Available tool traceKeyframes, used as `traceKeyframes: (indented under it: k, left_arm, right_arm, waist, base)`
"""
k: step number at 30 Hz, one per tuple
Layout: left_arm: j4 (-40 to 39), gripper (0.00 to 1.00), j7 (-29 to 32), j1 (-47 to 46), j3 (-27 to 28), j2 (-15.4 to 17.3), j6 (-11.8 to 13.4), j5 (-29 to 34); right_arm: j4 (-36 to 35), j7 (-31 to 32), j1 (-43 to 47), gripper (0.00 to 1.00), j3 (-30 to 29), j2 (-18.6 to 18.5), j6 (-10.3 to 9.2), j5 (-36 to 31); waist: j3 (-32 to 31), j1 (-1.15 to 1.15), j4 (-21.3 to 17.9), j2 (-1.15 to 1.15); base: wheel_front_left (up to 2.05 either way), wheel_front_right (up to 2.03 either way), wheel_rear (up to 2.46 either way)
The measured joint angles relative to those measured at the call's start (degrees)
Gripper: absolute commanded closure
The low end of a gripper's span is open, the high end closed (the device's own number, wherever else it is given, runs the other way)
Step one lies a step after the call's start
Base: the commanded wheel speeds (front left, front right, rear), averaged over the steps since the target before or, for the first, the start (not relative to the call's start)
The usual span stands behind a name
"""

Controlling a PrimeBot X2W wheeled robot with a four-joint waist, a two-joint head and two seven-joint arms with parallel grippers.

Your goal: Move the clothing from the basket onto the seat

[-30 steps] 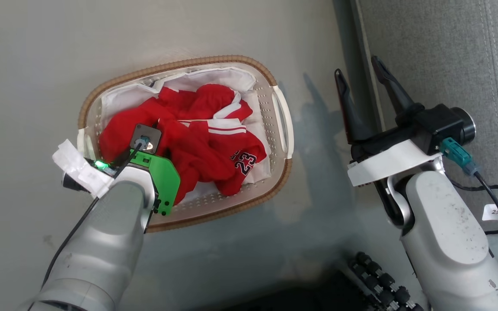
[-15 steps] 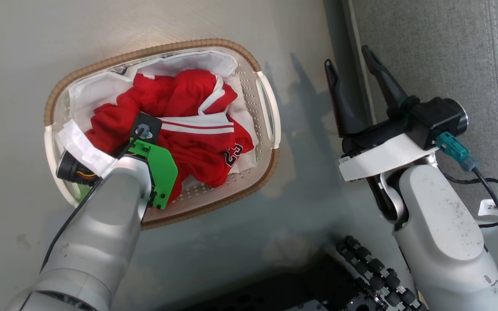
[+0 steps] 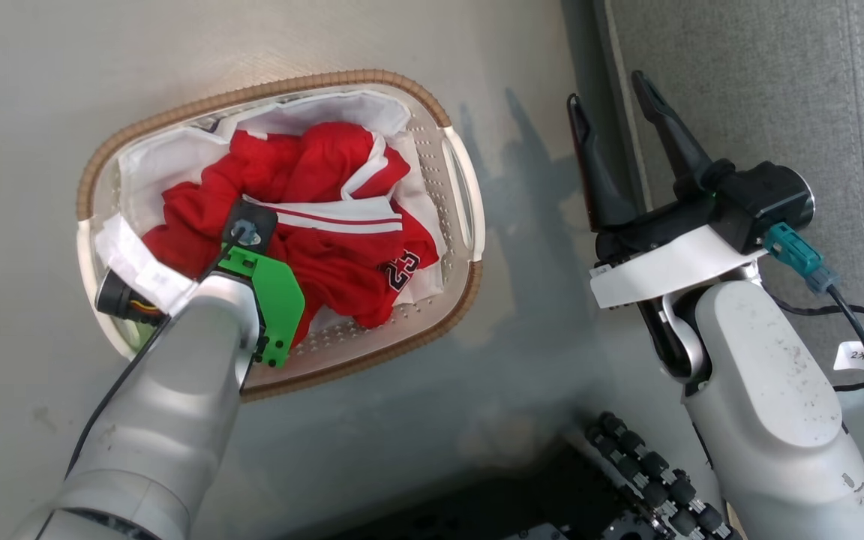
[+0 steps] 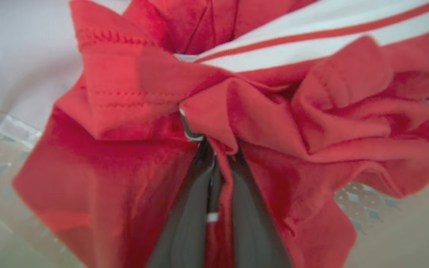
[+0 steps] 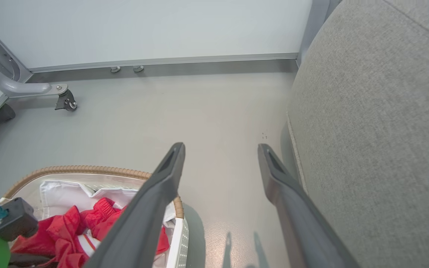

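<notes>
Over the last half second the left arm has barely shifted above the basket (image 3: 252, 94), and the red folds beside its wrist have drawn in slightly. In the left wrist view, the left tool (image 4: 214, 156) has its two dark fingers (image 4: 184, 216) pressed almost together, with a fold of the clothing (image 3: 327, 187) pinched between them. The clothing lies crumpled inside the basket on the white liner (image 3: 162, 161), its white trim uppermost and the "23" lettering (image 3: 398, 268) facing the seat (image 3: 777, 75). The basket stands on the pale floor (image 3: 64, 75), apart from the seat. The right tool (image 3: 606, 90) hangs wide open and empty above the strip of floor between the basket and the seat, with its fingers pointing away from the robot.
</notes>
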Motion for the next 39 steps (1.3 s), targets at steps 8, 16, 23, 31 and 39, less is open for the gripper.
traceKeyframes:
  k: [8,16,23,31,39]
  left_arm:
    - [-0.88,1.00,-6.27,3.83,-0.86,-0.71,-2.08,-1.96]
    - [-7.81,1.00,-12.29,11.03,-4.66,-0.82,-4.04,-6.88]
    - [-14.18,1.00,-16.33,14.64,-8.73,-0.81,-4.24,-12.98]
    - [-21.72,1.00,-18.04,16.58,-11.29,-0.80,-3.31,-17.58]
    - [-32.56,1.00,-18.27,19.19,-6.93,-0.83,-2.92,-15.74]
  right_arm:
    - [2.03,-0.05,1.65,0.00,-0.60,0.03,0.00,-0.13]
    - [4.92,-0.07,5.54,0.00,-1.16,0.04,0.00,-0.60]
    - [6.65,-0.07,9.67,0.00,-2.57,-0.44,0.00,-0.70]
    - [8.01,-0.07,15.11,0.00,-3.44,-0.62,0.00,-1.44]
    - [9.14,-0.07,19.39,0.00,-3.64,-0.86,0.00,-2.00]
  waist:
    - [-4.76,0.00,0.69,0.00]
    - [-12.43,0.00,1.81,0.00]
    - [-20.20,-0.01,3.36,0.00]
    - [-29.16,-0.01,5.73,0.00]
    - [-36.63,-0.01,8.10,0.00]
  base:
    - [0.00,0.00,0.00]
    - [0.00,0.00,0.00]
    - [0.00,0.00,0.00]
    - [0.00,0.00,0.00]
    - [0.00,0.00,0.00]
